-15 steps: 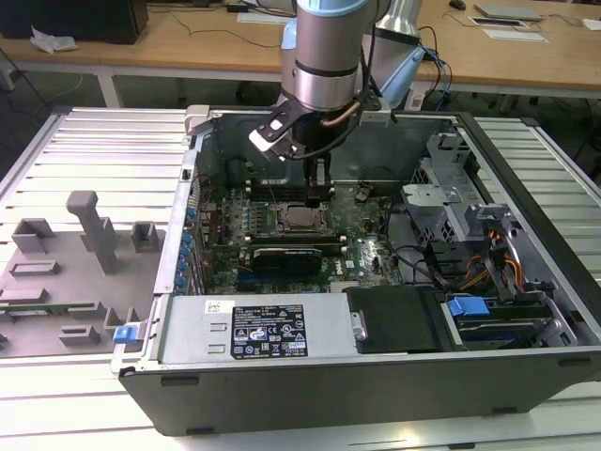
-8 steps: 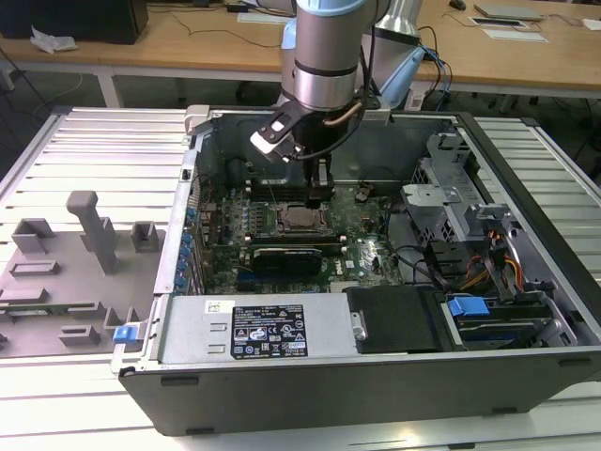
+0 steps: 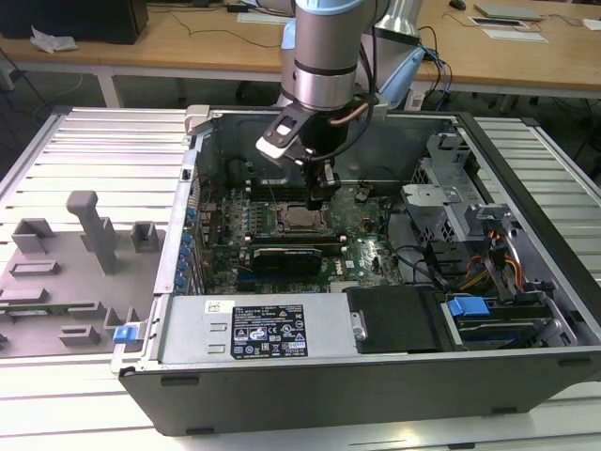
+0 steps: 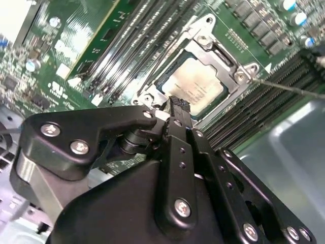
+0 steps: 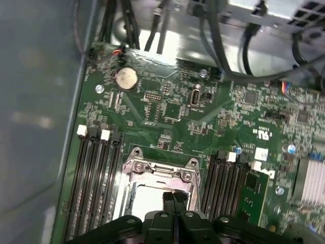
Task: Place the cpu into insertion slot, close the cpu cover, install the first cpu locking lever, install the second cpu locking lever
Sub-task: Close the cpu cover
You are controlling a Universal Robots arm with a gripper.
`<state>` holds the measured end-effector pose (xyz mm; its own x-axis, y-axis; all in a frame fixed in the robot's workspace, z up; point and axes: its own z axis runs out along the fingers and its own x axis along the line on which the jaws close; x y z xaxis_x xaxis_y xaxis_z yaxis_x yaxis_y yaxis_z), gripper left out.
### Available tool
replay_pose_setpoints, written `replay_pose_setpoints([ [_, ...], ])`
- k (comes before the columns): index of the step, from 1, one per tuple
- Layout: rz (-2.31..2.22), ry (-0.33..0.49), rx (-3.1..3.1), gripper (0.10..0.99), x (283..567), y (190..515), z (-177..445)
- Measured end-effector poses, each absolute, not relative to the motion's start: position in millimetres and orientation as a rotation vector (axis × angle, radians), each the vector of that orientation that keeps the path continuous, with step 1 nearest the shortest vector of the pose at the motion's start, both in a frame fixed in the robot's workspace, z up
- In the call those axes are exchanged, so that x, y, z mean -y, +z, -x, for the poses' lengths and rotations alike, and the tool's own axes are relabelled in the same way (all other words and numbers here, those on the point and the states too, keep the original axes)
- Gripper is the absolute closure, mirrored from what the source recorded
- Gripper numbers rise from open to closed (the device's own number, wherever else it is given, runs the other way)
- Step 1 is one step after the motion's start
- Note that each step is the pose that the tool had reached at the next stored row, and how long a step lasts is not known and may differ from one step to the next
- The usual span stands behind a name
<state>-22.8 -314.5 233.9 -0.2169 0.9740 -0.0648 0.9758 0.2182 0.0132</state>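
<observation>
On ribbed metal table (image 3: 94, 141), inside opened computer case (image 3: 376, 381), cpu (image 4: 195, 84) seated in insertion slot (image 3: 302, 221) beneath lowered cpu cover (image 5: 155, 170), with claw (image 5: 173, 197) pinched fully together, gripping nothing, right above cover's edge.

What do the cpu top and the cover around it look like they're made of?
The cpu top looks like matte, pale silver-grey metal: it gives a soft, even sheen. The cover looks like bare stamped steel, brighter and glossier, with sharp glints along its edges; the exact alloy can't be told.
</observation>
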Motion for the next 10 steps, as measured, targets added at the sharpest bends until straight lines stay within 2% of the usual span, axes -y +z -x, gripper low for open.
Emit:
replay_pose_setpoints([
  [10, -1.619, -0.059, -2.604, 0.98, 314.5, 233.9, 22.8],
])
